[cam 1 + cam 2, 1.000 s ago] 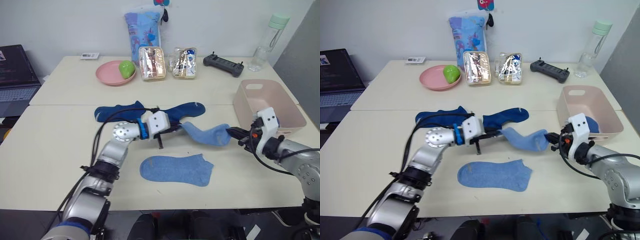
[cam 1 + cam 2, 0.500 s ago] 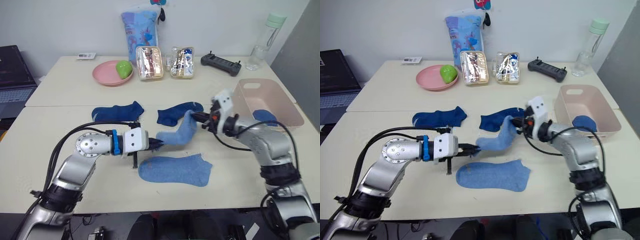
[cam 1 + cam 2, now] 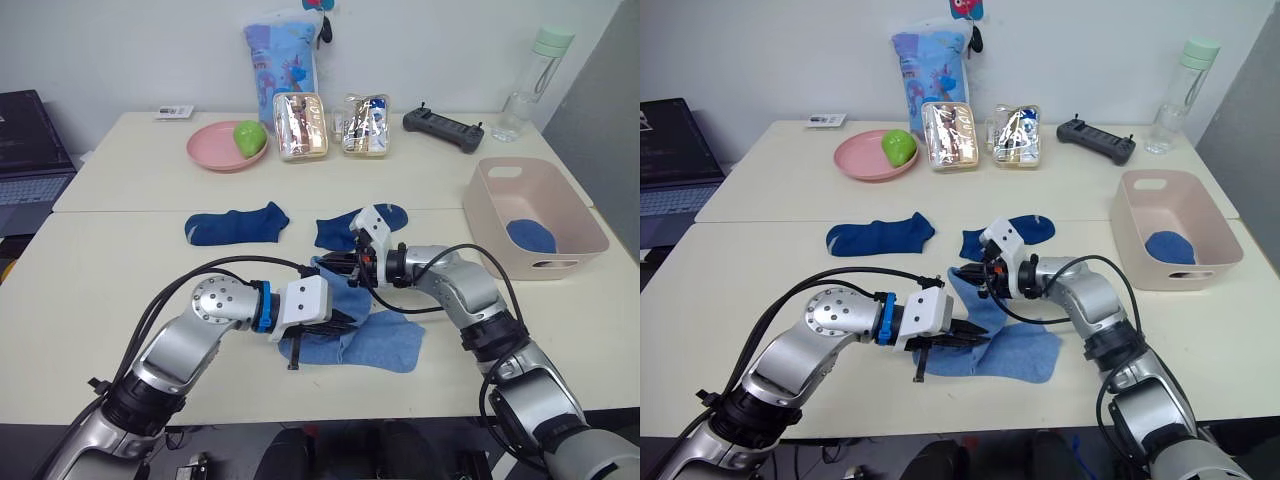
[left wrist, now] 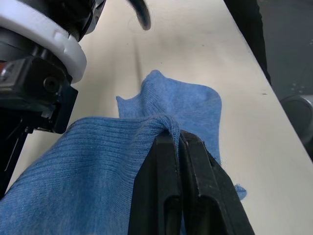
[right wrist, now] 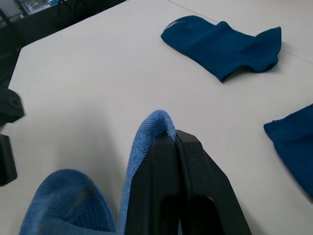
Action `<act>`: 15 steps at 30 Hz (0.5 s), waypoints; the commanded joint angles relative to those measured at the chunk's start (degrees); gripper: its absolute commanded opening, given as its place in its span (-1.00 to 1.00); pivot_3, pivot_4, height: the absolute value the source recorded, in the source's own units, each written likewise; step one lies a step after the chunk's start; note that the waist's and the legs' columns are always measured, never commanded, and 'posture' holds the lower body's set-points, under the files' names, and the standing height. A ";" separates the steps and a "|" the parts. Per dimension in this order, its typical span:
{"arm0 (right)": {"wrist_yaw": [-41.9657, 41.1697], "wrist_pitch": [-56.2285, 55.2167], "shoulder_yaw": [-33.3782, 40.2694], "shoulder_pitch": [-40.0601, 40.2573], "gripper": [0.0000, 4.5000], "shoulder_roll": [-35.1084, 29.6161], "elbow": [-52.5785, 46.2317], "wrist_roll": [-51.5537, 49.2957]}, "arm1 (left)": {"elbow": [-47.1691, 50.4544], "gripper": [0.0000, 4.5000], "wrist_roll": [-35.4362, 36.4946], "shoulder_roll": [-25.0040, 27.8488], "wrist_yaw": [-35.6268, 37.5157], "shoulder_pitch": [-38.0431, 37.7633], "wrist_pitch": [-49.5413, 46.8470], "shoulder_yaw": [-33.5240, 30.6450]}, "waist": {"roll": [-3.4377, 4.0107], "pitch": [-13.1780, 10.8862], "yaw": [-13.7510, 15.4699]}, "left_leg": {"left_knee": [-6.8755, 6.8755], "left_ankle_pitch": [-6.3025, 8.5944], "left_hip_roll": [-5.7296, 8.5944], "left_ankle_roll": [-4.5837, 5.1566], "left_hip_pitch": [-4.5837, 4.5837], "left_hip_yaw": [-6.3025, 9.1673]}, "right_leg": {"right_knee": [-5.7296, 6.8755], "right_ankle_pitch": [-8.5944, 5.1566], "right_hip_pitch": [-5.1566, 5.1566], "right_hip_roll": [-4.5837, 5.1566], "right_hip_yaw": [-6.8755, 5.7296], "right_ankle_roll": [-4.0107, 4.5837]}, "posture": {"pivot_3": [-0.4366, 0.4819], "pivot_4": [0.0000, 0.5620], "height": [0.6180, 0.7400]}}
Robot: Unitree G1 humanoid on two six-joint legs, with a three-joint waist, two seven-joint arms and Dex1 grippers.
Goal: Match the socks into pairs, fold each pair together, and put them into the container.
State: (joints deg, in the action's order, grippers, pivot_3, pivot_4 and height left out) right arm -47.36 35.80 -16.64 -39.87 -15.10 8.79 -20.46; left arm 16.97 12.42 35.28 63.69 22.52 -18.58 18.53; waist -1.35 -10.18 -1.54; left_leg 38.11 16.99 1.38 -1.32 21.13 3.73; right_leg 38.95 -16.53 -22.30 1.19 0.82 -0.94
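Left gripper (image 3: pixel 340 322), right gripper (image 3: pixel 350 272) both pinch upper light-blue sock (image 3: pixel 335 285).

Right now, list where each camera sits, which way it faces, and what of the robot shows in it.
Left eye view: on the head, looking forward and down at the table; both arms show, left gripper, right gripper.
Right eye view: beside it, same scene, with the pink container.
Left wrist view: along its shut fingers, pinching the light blue sock.
Right wrist view: along its shut fingers, pinching that sock too; a navy sock lies beyond.
Both wrist views share the light blue sock.
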 commanded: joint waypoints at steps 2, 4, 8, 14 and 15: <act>-1.01 -0.02 4.14 2.48 -0.29 -2.62 -7.01 -1.83 | 3.12 -0.34 5.01 -1.53 -1.19 0.54 -3.79 -3.15 | 0.00 0.00 -0.06 | 0.00 0.00 0.00 0.00 0.01 -0.02 | -0.01 0.00 -0.01 0.00 0.03 0.00 | -0.05 -0.47 1.00; -0.64 0.68 7.39 3.24 0.00 -4.37 -10.02 -3.45 | 4.45 -0.06 8.63 -0.36 -0.39 -0.26 -6.90 -5.43 | 0.01 -0.01 -0.09 | -0.01 0.00 0.00 0.00 0.03 -0.02 | -0.02 0.00 -0.02 0.00 0.04 0.00 | -0.05 -0.47 1.00; 0.91 3.65 11.86 5.94 0.17 -9.06 -16.18 -4.70 | -0.22 0.48 9.39 -0.61 -4.78 1.18 -8.00 -11.02 | 0.01 -0.01 -0.09 | -0.01 0.00 -0.01 0.00 0.01 0.02 | 0.00 0.00 0.00 0.00 0.00 0.00 | -0.05 -0.47 1.00; -2.68 13.18 13.03 17.11 0.17 -20.33 -31.65 -10.06 | -13.43 0.48 5.26 -2.13 -11.42 5.58 -2.82 -15.62 | 0.01 -0.01 0.33 | -0.01 0.00 0.02 0.00 0.03 0.05 | -0.04 -0.01 0.02 0.01 -0.05 -0.01 | -0.05 -0.47 1.00; -3.35 14.73 12.67 20.14 0.17 -22.25 -34.74 -11.35 | -15.53 0.48 4.30 -2.47 -12.38 6.17 -1.90 -15.63 | 0.01 -0.01 0.44 | -0.01 0.00 0.02 0.00 0.07 0.07 | -0.08 -0.01 0.01 0.01 -0.07 -0.01 | -0.05 -0.47 1.00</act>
State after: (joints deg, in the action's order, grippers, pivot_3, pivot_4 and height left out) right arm -48.96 48.30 -4.10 -21.15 -36.18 -20.34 -28.93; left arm 2.74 17.76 33.35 52.73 27.90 -22.69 3.98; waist -1.34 -10.19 -1.11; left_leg 38.10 16.99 1.41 -1.32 21.23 3.78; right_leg 38.83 -16.55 -22.29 1.22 0.77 -0.97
